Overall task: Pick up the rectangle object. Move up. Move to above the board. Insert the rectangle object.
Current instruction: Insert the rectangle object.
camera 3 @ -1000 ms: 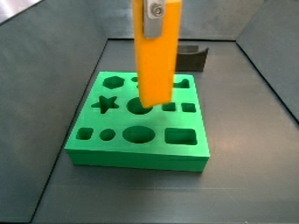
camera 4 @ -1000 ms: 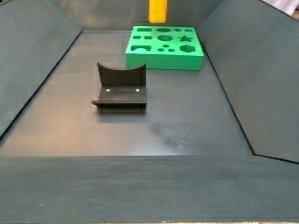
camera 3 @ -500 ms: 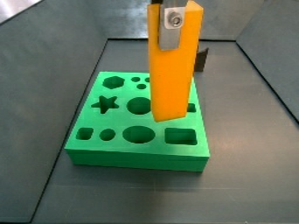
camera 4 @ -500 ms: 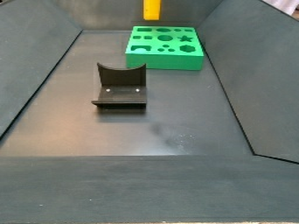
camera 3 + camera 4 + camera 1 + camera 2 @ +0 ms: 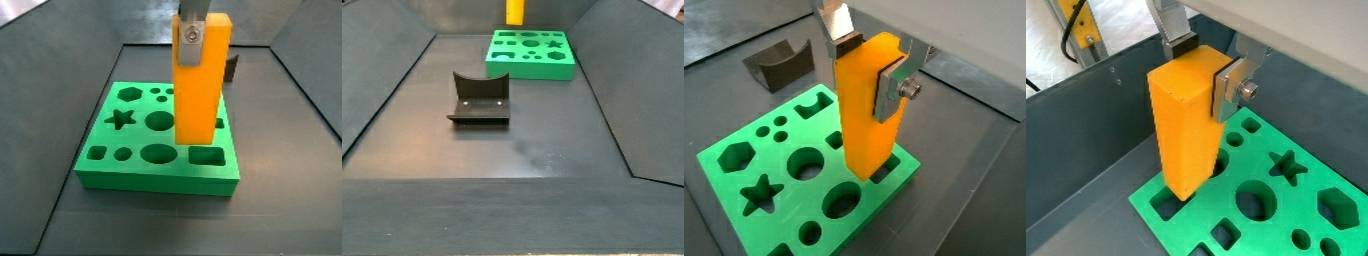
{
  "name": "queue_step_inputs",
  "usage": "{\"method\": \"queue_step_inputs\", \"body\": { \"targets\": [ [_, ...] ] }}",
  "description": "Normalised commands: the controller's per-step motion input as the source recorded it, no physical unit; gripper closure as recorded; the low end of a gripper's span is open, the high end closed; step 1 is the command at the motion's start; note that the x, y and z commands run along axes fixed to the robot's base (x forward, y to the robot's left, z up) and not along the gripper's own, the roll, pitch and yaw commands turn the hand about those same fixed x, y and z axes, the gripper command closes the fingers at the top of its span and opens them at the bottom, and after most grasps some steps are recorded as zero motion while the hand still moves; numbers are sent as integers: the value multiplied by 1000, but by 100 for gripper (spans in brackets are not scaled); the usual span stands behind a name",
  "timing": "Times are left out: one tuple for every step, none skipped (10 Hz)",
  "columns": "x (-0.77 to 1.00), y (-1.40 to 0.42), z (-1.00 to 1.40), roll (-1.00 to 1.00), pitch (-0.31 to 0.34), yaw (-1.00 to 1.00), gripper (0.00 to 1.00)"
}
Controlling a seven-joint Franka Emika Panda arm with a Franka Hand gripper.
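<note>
My gripper (image 5: 867,65) is shut on the upper part of the rectangle object (image 5: 865,115), a tall orange block that hangs upright. In both wrist views the silver fingers (image 5: 1229,88) press its two opposite faces. The block (image 5: 201,85) hangs over the right part of the board (image 5: 154,178), a thick green slab with shaped holes. Its lower end is just above the top face, close behind the rectangular hole (image 5: 205,155), and is not in any hole. In a side view only the block's lower end (image 5: 516,10) shows, above the board (image 5: 536,72).
The fixture (image 5: 480,98) stands on the dark floor behind the board, and a wrist view also shows the fixture (image 5: 780,65). Sloping dark walls (image 5: 389,95) enclose the floor. The star hole (image 5: 120,120) and a round hole (image 5: 160,121) lie left of the block.
The gripper has carried the block to the right across the board, from over the centre round hole to the right column of holes. It has stayed upright and gripped.
</note>
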Motion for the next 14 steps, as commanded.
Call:
{"method": "queue_step_inputs", "body": {
  "targets": [
    [434, -117, -91, 39, 0, -523, 100],
    [177, -71, 0, 46, 1, -257, 100],
    [26, 0, 0, 53, 11, -43, 100],
    [0, 0, -51, 73, 11, 0, 100],
    [17, 0, -83, 90, 13, 14, 100],
    [0, 0, -114, 83, 4, 100, 100],
    [0, 0, -100, 51, 0, 100, 100],
    [0, 0, -31, 0, 0, 40, 100],
    [0, 0, -46, 0, 0, 17, 100],
    [0, -9, -49, 0, 0, 3, 100],
    [6, -51, -74, 0, 0, 0, 100],
    [120, -109, -117, 47, 0, 31, 100],
    [111, -74, -129, 30, 0, 66, 100],
    [89, -63, -103, 31, 0, 74, 100]
  ]
}}
